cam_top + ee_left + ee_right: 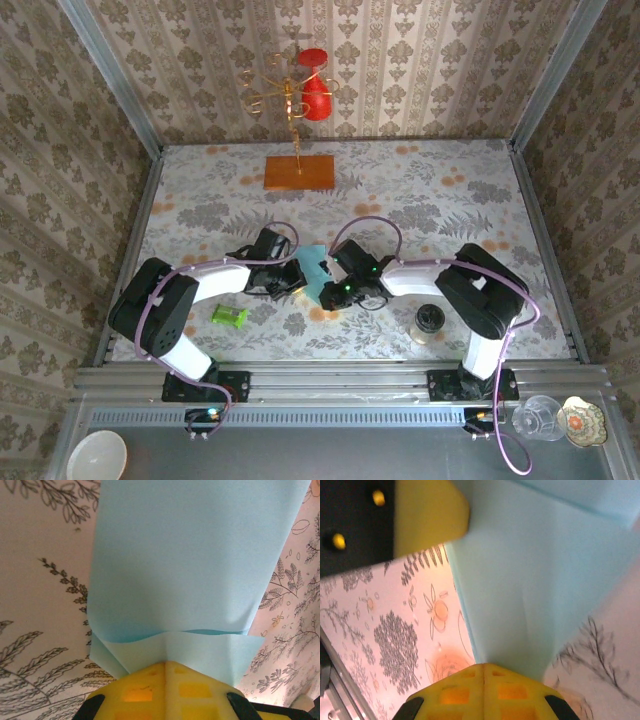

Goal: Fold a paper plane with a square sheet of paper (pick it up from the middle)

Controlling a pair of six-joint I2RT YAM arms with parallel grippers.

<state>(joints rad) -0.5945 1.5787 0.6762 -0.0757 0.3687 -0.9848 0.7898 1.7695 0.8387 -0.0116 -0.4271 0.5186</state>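
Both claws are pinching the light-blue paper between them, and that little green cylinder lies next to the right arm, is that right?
Not quite: the green cylinder lies next to the left arm, as the top view shows. The left gripper and right gripper do pinch the light-blue paper between them.

The table (pixel 480 210) is covered by a pale cloth printed with grey leaves and orange flowers, and walled in on three sides. Near its far edge, at the centre, lies an orange rectangular wooden board (pixel 298 173) with a gold wire stand (pixel 294 95) upright on it. A small green cylinder (pixel 229 316) lies on its side near the front left. A small clear jar (pixel 428 322) with a dark top stands near the front right. The square sheet of paper (pixel 316 266) is at the middle; whether it rests on the cloth cannot be told.
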